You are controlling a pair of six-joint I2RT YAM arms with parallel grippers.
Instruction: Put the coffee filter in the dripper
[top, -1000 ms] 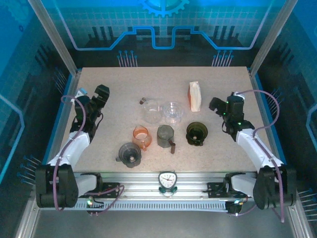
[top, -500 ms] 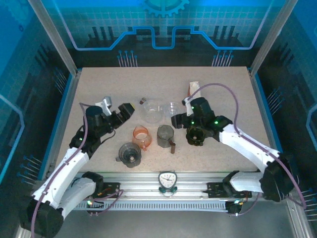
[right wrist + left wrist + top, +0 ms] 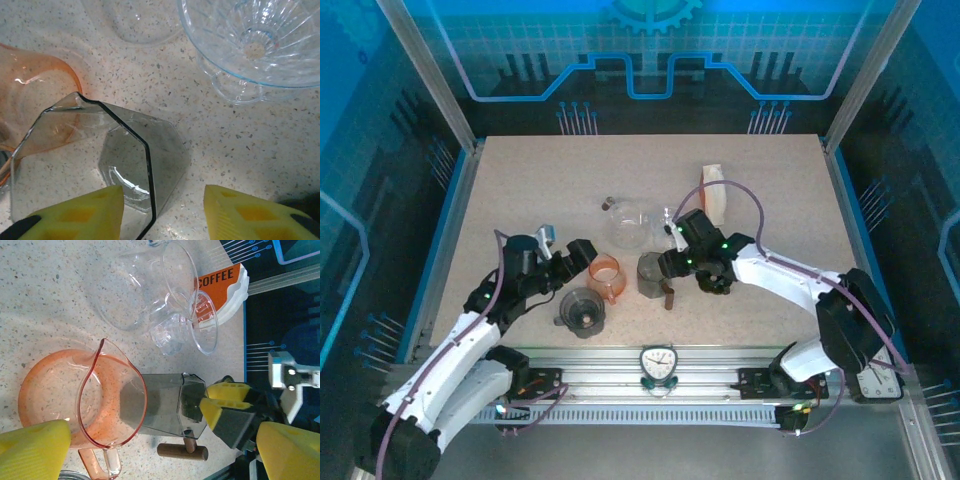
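The coffee filter pack [image 3: 714, 194], white with an orange "COFFEE" label [image 3: 218, 282], stands at the back right of the table. A clear glass dripper [image 3: 670, 222] [image 3: 256, 42] [image 3: 199, 326] sits just left of the pack. My right gripper [image 3: 666, 264] [image 3: 162, 216] is closing, low over a grey octagonal pitcher [image 3: 651, 274] [image 3: 102, 165], with the pitcher's rim between its fingers. My left gripper [image 3: 584, 257] [image 3: 160, 460] is open beside an orange pitcher [image 3: 604, 275] [image 3: 75, 400] and holds nothing.
A clear glass server [image 3: 625, 225] stands behind the pitchers. A dark dripper [image 3: 718, 272] lies partly under the right arm, and a grey dripper [image 3: 582, 310] sits near the front. The grey pitcher's wooden handle [image 3: 182, 451] points toward the front edge.
Both arms have swung in toward the middle. The right gripper moved left from the right side of the table to the grey pitcher. The left gripper came closer to the orange pitcher.
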